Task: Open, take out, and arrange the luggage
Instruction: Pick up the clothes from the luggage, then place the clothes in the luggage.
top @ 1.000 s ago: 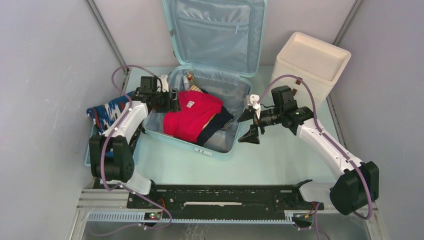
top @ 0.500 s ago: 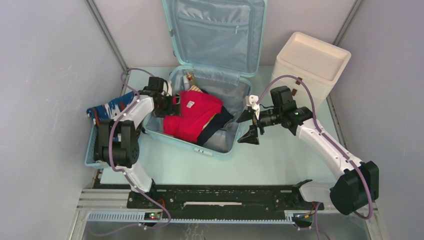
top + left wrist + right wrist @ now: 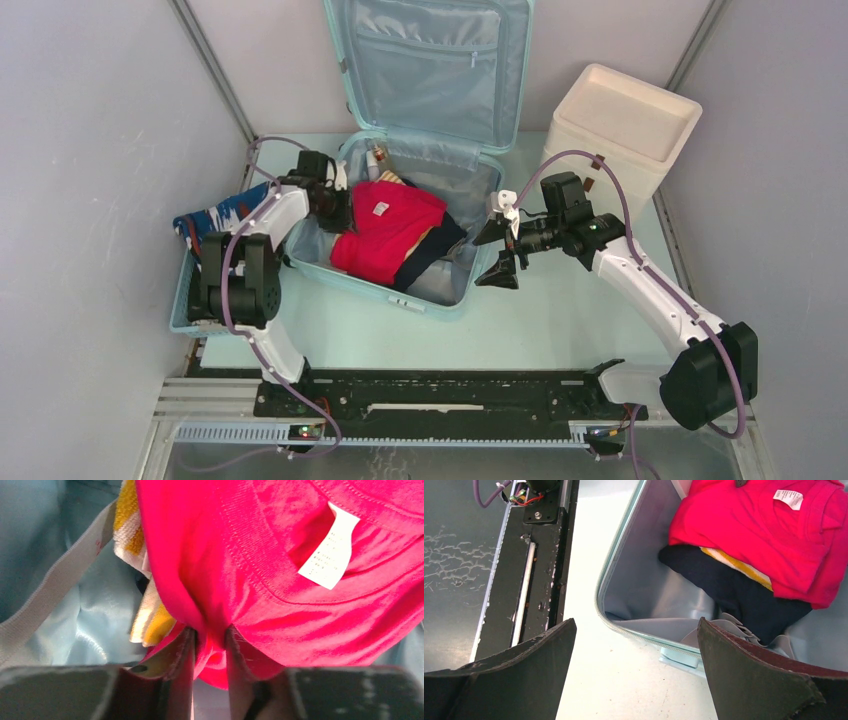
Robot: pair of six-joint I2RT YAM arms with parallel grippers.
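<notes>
Where the table (image 3: 560, 310) meets the back wall, the luggage (image 3: 345, 280) lies open, its lid upright against that wall and its grey-blue zip pocket facing forward. Contents: a red garment (image 3: 385, 230) on top; a dark garment (image 3: 734, 590) beneath it; a yellow-and-white cloth (image 3: 132, 525) under the red one's edge; a grey strap (image 3: 55, 590) across the lining. Left of the case stands a blue slatted basket (image 3: 180, 325) holding a blue, white and red patterned cloth (image 3: 215, 215); to the right, a cream-white box (image 3: 620, 120). Nothing lies between either arm and the case. Writing: one white label (image 3: 329, 550) inside the red garment's neckline, its print too small to read. Left gripper (image 3: 210, 645): clenched on a fold of the red garment at its left edge. Right gripper (image 3: 493, 253): fingers spread wide, holding nothing, just beside the case's right rim. Change over the last second: the left gripper, then spread at the case's left rim, has moved down and closed on the fabric; the right arm has not moved.
</notes>
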